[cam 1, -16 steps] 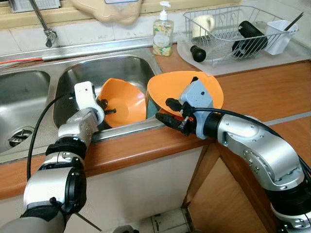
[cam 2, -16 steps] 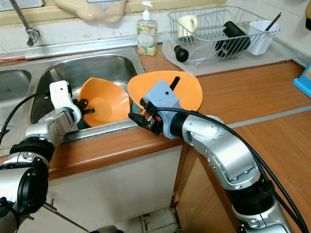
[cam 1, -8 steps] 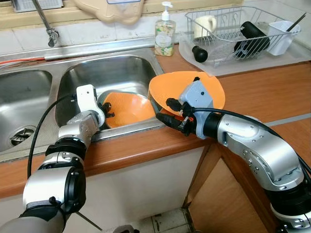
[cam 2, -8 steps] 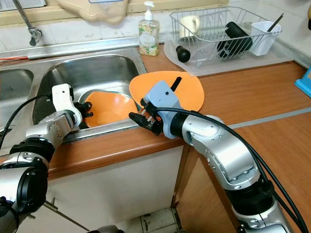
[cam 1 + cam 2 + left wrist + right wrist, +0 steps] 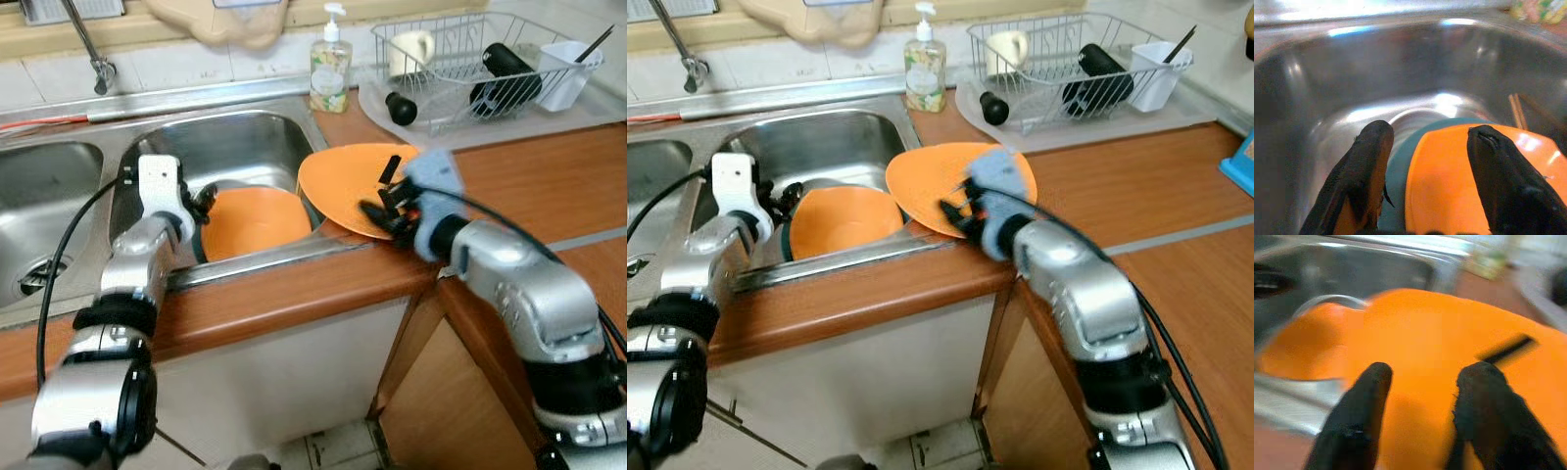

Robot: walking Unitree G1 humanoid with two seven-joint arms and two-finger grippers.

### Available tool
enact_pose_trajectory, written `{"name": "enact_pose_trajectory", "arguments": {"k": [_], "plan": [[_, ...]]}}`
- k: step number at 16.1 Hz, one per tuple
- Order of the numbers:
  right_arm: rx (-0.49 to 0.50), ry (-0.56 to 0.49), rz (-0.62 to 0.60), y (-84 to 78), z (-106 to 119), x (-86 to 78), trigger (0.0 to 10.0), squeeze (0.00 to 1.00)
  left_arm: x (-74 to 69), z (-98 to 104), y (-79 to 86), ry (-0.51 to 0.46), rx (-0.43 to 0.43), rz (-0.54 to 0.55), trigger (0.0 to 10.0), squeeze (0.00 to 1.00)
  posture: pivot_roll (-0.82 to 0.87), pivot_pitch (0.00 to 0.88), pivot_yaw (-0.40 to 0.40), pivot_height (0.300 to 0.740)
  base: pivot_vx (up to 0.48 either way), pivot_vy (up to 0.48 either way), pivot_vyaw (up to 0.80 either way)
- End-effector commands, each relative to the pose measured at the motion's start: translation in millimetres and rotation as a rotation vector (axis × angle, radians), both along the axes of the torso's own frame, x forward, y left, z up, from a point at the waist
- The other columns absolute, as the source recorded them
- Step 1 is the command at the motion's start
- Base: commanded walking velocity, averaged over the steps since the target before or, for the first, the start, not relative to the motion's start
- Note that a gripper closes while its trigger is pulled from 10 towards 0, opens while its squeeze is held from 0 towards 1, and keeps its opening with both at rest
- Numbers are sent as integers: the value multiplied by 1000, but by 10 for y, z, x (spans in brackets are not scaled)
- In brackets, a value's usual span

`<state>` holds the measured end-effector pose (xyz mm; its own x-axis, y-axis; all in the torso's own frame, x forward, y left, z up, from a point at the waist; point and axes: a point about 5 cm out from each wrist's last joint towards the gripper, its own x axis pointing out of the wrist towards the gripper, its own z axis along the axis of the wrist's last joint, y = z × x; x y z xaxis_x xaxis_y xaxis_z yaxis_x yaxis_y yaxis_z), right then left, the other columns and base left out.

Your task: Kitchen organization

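Orange bowl (image 5: pixel 253 221): lies in the sink (image 5: pixel 230 147) basin, low against its front wall, likely awaiting pickup.
Orange plate (image 5: pixel 348 186): tilted on the sink's right rim, overhanging the basin.
Left gripper (image 5: pixel 1427 181): fingers spread over the bowl, gripping nothing.
Right gripper (image 5: pixel 1418 418): fingers apart at the plate, empty.
Room: counter (image 5: pixel 529 181) right of sink is free.

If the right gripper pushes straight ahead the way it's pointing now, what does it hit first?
Most likely the orange plate: the right gripper is open and aimed at its face. Depth is unclear, so contact may be close.
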<state>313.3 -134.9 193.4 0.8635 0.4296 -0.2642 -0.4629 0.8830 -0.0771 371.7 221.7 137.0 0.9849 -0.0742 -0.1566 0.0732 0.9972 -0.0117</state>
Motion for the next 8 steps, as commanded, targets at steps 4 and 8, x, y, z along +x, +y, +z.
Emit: {"name": "enact_pose_trajectory", "arguments": {"k": [4,8], "plan": [[44,-39,-215,-312,86,150,10000,1000,-113,220,-147,-133,-74,-166,10000,1000,-24,0,71,740,0,0,0],[137,41,-382,-506,18,250,10000,1000,-189,290,-484,-101,-298,-308,10000,1000,-30,0,64,740,0,0,0]]}}
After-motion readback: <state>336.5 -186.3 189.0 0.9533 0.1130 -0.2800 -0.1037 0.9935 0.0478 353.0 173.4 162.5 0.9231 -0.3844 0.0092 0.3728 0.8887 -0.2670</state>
